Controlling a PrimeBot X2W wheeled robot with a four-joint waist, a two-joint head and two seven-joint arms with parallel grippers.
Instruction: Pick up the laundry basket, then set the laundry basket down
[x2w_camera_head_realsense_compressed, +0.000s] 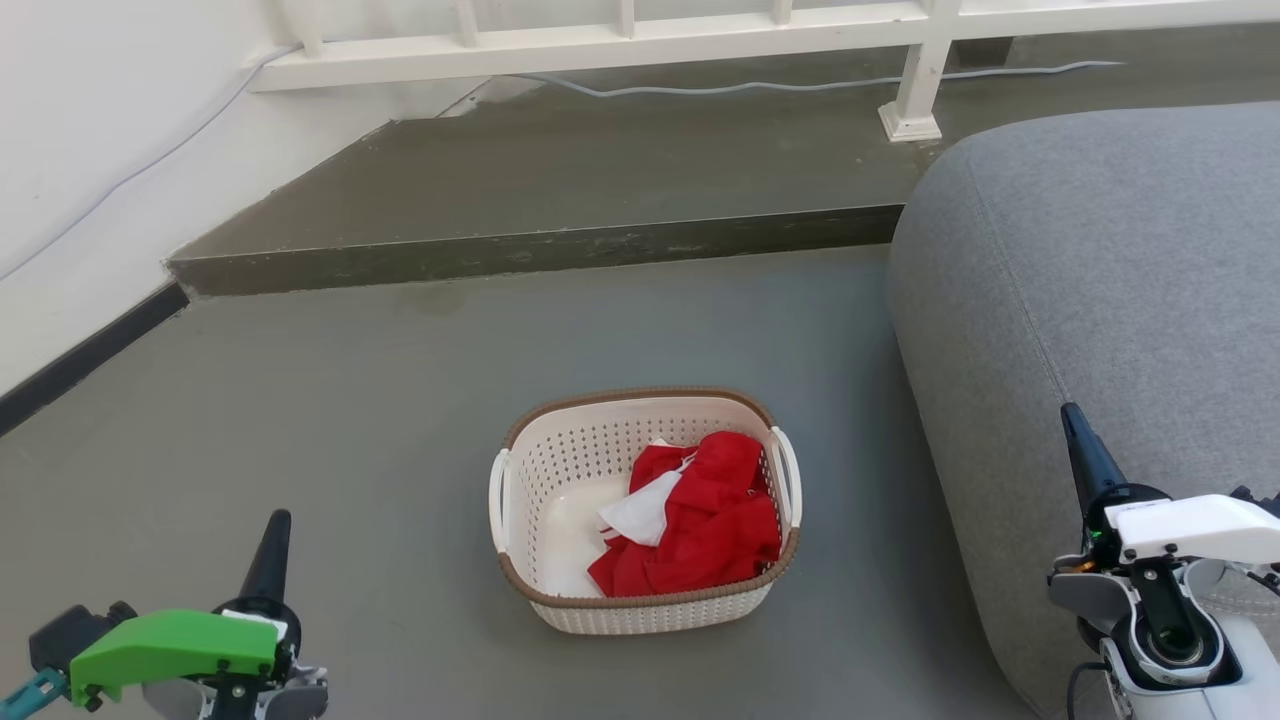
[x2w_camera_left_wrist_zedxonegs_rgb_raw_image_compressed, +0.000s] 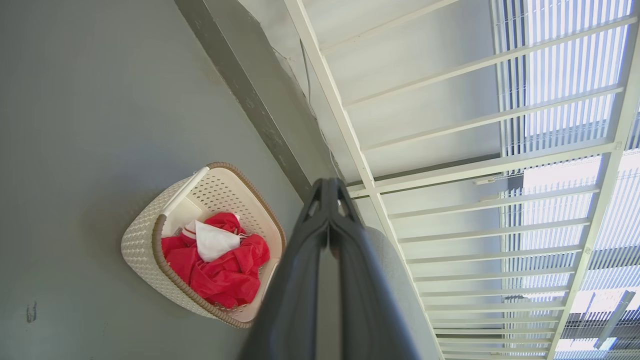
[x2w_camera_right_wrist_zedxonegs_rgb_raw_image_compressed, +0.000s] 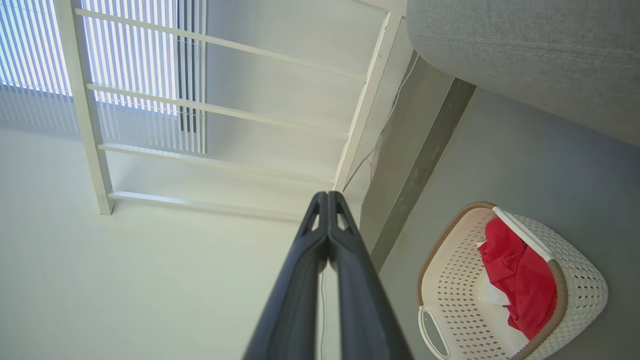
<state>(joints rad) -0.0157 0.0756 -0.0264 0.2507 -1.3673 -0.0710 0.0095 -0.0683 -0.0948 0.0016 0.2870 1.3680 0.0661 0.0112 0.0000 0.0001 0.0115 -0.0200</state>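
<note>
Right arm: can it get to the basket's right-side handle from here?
Likely yes. The right gripper, shut, sits by the grey sofa; bare floor lies between it and the near handle of the laundry basket. The sofa may crowd it, and it must open first.

**Where things lie before me**

The laundry basket sits on the floor ahead of me, with clothes in its right half. A couch is to its right, a raised step behind it, and a railing beyond that. My left gripper is off to its left and my right gripper off to its right.

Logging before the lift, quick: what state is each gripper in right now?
Left gripper: closed, holding nothing.
Right gripper: closed, holding nothing.
</note>
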